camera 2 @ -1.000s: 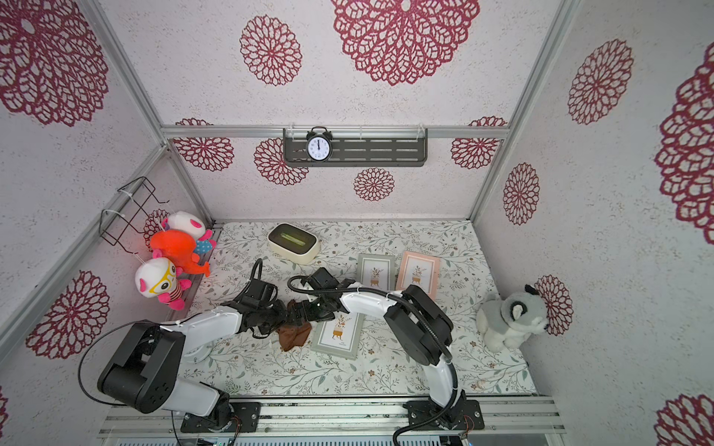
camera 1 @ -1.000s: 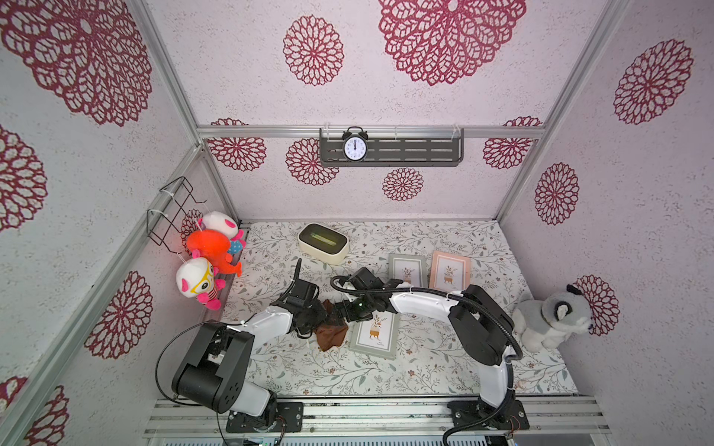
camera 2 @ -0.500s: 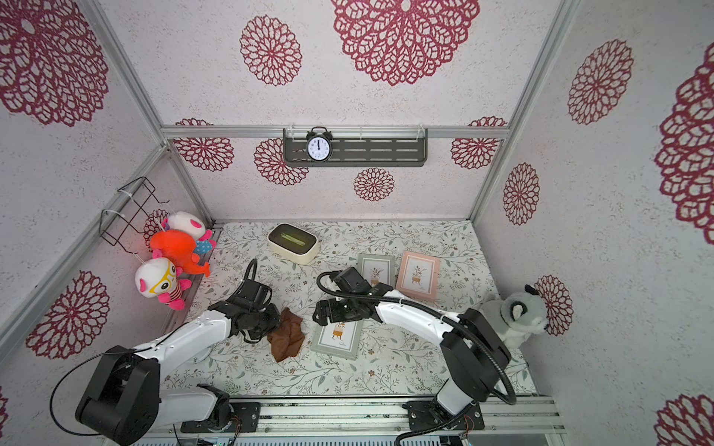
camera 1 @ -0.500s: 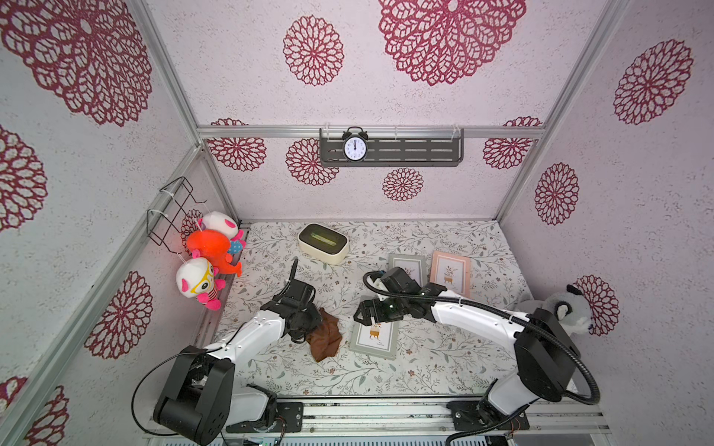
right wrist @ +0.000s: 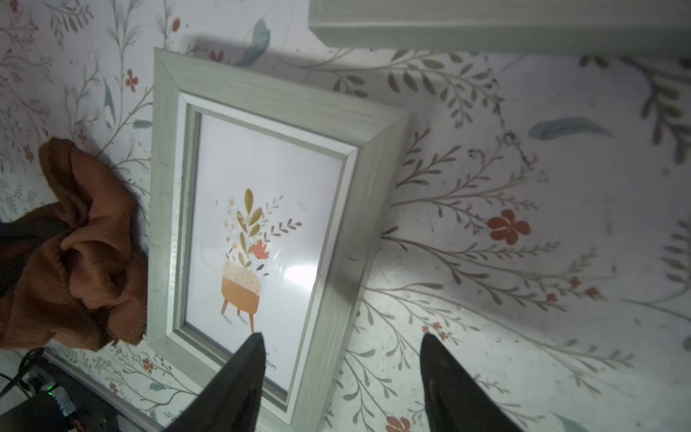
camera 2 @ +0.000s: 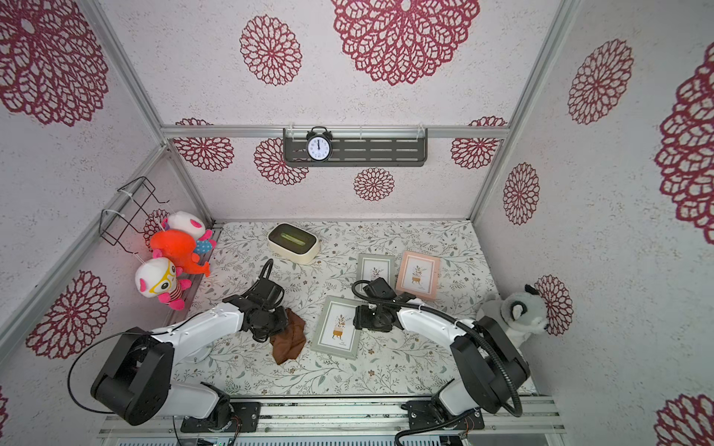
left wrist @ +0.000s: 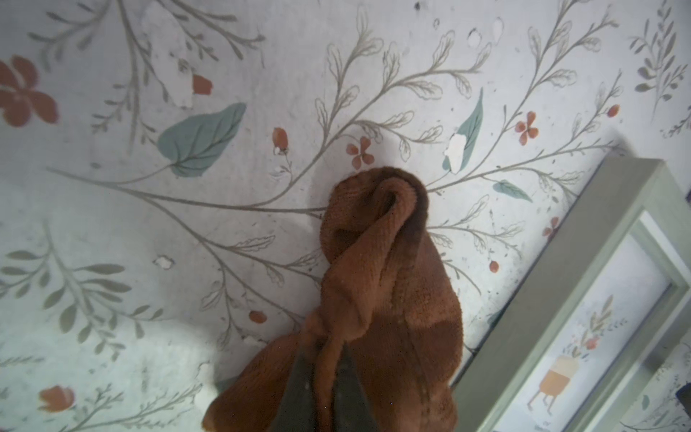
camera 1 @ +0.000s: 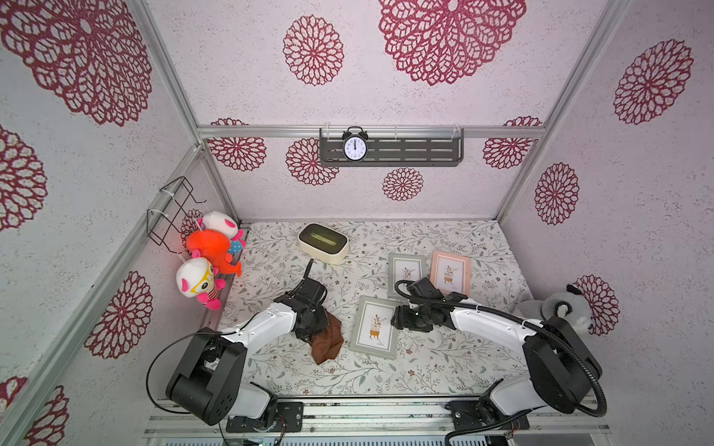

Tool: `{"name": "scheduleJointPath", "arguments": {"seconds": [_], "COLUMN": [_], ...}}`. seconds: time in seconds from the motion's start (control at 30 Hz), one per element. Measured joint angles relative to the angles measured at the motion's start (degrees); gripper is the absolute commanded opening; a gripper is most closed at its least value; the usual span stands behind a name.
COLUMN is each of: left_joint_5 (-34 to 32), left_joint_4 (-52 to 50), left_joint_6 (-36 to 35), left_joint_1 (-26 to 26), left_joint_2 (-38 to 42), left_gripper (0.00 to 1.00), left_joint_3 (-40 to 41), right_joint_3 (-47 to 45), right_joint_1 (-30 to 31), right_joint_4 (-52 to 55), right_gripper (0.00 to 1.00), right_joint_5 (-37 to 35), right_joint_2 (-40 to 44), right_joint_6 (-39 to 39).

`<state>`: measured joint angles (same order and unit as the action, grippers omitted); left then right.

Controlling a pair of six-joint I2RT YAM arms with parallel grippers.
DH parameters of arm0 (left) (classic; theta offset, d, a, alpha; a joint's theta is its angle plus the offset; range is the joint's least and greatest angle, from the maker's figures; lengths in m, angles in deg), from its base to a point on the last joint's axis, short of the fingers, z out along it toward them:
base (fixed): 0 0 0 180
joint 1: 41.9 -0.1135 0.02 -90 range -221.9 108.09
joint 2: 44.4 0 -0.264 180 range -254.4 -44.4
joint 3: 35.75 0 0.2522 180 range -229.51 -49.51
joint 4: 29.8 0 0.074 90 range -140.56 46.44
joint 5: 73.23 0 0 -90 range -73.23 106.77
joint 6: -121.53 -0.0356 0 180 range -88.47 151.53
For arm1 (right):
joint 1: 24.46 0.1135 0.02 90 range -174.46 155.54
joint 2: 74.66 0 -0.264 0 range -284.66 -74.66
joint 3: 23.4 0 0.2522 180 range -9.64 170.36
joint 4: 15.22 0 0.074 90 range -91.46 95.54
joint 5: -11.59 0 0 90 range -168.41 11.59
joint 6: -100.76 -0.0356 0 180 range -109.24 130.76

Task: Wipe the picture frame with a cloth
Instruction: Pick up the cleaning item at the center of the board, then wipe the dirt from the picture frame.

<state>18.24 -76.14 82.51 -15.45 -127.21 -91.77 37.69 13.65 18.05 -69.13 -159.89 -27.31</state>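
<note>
While the left gripper (left wrist: 324, 377) pinches the bunched cloth (left wrist: 381, 284) beside the frame (right wrist: 261, 187), the right gripper (right wrist: 341, 336) hangs over the frame's edge. Its fingers (right wrist: 239, 381) stand apart, straddling it.

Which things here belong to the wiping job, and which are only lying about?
For the job: cloth, held by left gripper; near green frame, at right gripper.
Lying about: far green frame, pink frame, cream box, clock, plush toys.
</note>
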Motion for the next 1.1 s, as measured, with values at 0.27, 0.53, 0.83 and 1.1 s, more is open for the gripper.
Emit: {"name": "scheduleJointPath", "arguments": {"seconds": [0.27,0.53,0.83,1.1], "left_joint_5": [-3.1,-5.0,-9.8,-11.5], "left_joint_4": [-1.9,-3.2,-6.3,-4.9], "left_joint_6": [-1.0,-1.8,-4.2,-4.5], "left_joint_1": [2.8,5.8,13.1,16.0], "left_joint_2": [0.2,2.3,-7.5,-12.0], "left_gripper": [0.57,0.71,0.68,0.14], "left_joint_3": [0.0,0.0,-6.2,-8.6], "right_joint_3": [0.1,0.7,1.3,1.3], "right_joint_1": [-0.1,-0.2,-0.2,-0.2], "right_joint_4": [-2.2,-3.9,-4.5,-5.3], "right_gripper": [0.39,0.37,0.34,0.30], "right_joint_5": [0.1,0.1,0.3,1.0], "right_joint_2": [-5.1,-6.1,-6.7,-7.0], "right_joint_6": [-0.2,-0.1,-0.1,-0.1]}}
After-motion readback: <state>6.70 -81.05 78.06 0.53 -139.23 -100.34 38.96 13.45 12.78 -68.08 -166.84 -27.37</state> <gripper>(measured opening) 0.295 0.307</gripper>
